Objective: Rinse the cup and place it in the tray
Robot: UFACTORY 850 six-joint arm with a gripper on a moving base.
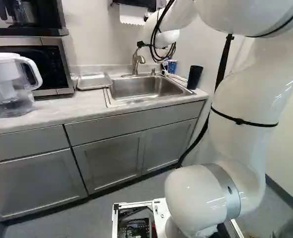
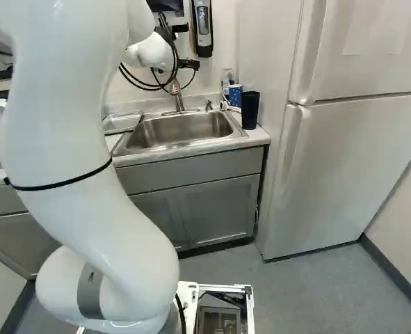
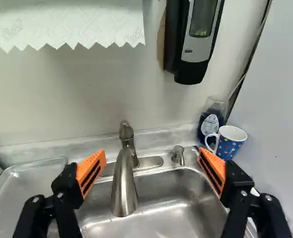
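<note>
My gripper (image 2: 189, 64) is high over the sink's back, its fingertips not distinguishable there. In the wrist view the gripper (image 3: 151, 152) is open, orange pads wide apart and nothing held. The blue patterned cup with white handle (image 3: 228, 143) stands upright behind the sink's corner, beyond and outside one finger; it also shows as the small blue cup (image 2: 235, 94) in the right base view. Beside it stands a tall dark tumbler (image 2: 250, 110). The metal tray (image 1: 93, 82) lies on the counter on the sink's other side. The faucet (image 3: 124, 186) appears between the fingers, farther off.
The sink (image 1: 146, 88) is set in the counter. A soap bottle (image 3: 211, 121) stands behind the cup. A dispenser (image 3: 198, 37) and paper towel (image 3: 69, 22) hang above. A microwave (image 1: 42, 64) and water pitcher (image 1: 10, 84) are beyond the tray; a fridge (image 2: 351, 153) stands beside the counter.
</note>
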